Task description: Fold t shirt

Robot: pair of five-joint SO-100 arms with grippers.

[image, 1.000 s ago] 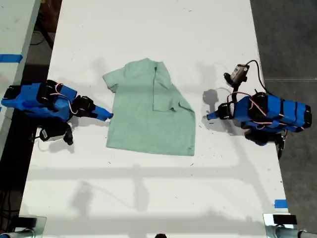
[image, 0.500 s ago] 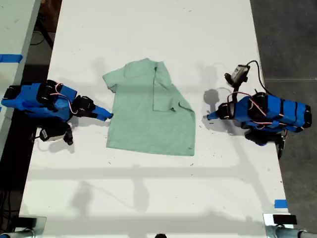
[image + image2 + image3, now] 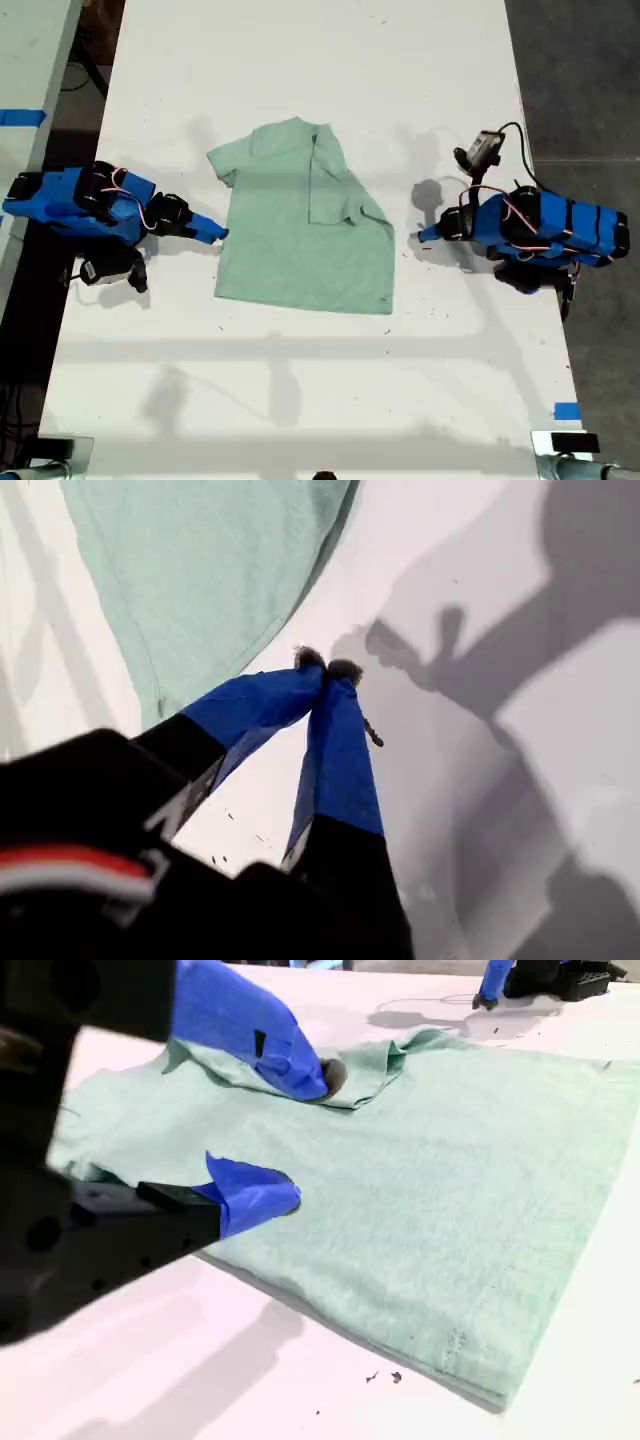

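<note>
The t shirt (image 3: 300, 235) is showing a pale mint green with a faint heathered fleck and no print. The tabletop (image 3: 300, 60) is reading plain white, crossed by grey shadows. My first gripper (image 3: 325, 667) and my second gripper (image 3: 305, 1135) are both showing bright blue jaws on black bodies. Blue tape (image 3: 566, 411) is marking the tabletop's edge.

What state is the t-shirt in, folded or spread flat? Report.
Partly folded. On the t-shirt, the sleeve side toward the exterior view's right is turned in over the body; the other sleeve is spread on the table.
</note>
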